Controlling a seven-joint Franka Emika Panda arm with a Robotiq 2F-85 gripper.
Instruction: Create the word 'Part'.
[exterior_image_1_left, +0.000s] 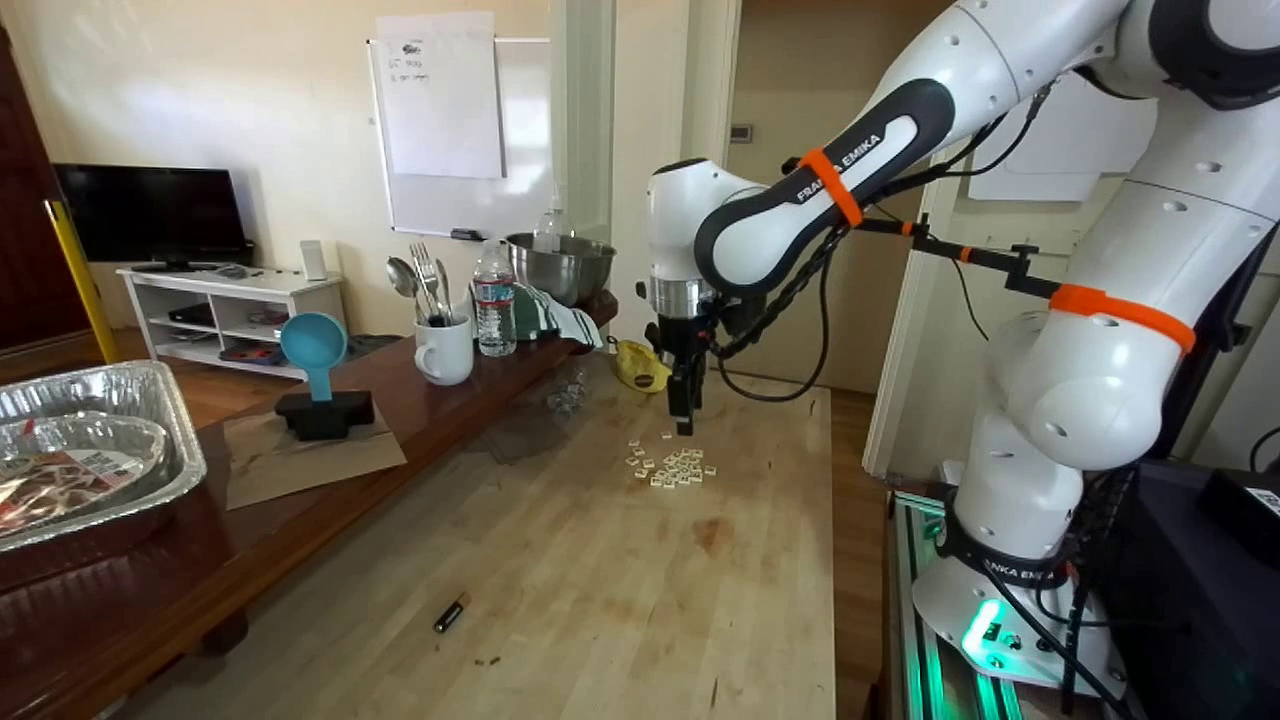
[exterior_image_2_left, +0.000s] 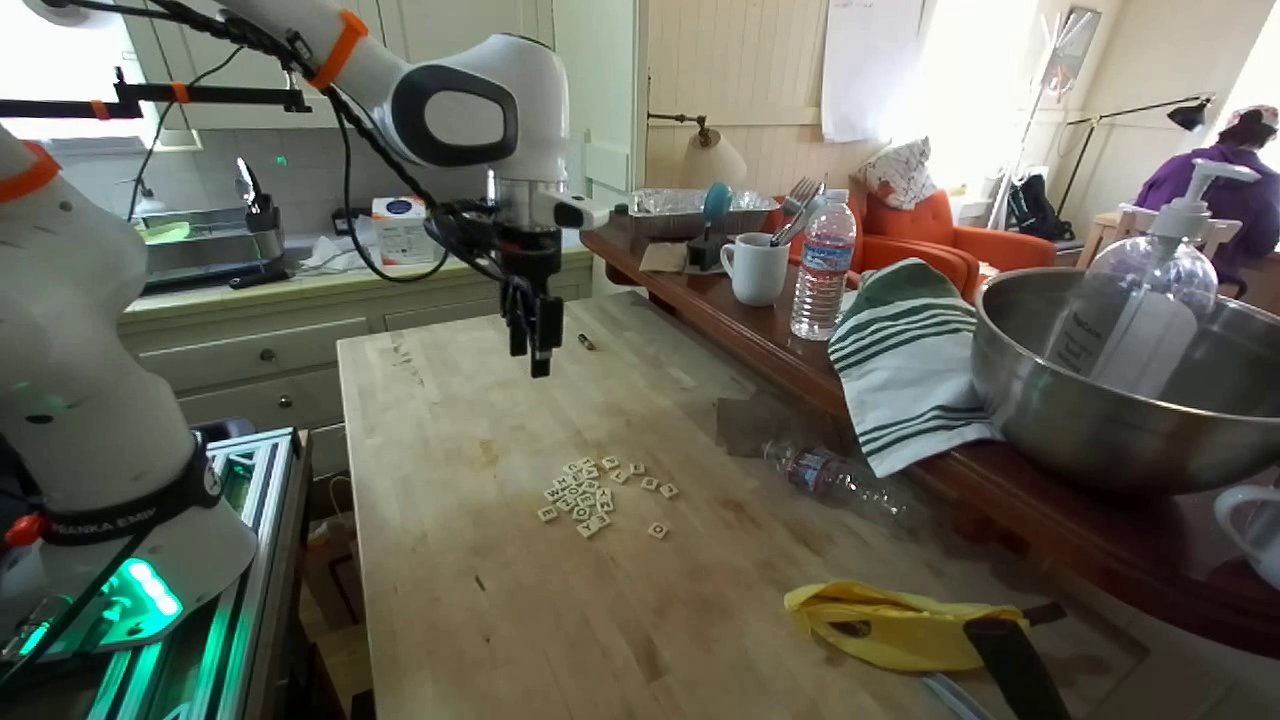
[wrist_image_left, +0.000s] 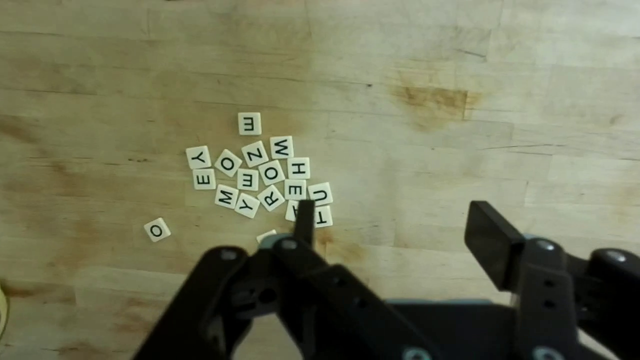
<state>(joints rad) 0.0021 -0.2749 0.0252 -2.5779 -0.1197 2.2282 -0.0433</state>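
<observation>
Letter tiles (wrist_image_left: 270, 173) loose on a scuffed wooden tabletop (exterior_image_1_left: 740, 620)

Surface pale and grained, a brown stain (wrist_image_left: 435, 100) near the tiles. Tiles lie in a loose cluster, an O tile (wrist_image_left: 157, 230) apart from the rest; battery (exterior_image_1_left: 451, 612) well apart, yellow object (exterior_image_2_left: 900, 630) there too. Gripper (wrist_image_left: 392, 220) hangs above, fingers (wrist_image_left: 492, 245) apart, bare tabletop showing between them. Alongside, a dark ledge (exterior_image_1_left: 225, 545): white mug (exterior_image_1_left: 450, 352) with cutlery (exterior_image_2_left: 797, 203), striped towel (exterior_image_2_left: 905, 350), steel bowl (exterior_image_2_left: 1120, 430) holding a pump bottle (exterior_image_2_left: 1140, 315). Beyond: television (exterior_image_1_left: 155, 215) on a white stand (exterior_image_1_left: 318, 298), whiteboard (exterior_image_1_left: 525, 120); in an exterior view, orange armchair (exterior_image_2_left: 925, 262), person in purple (exterior_image_2_left: 1195, 185).
</observation>
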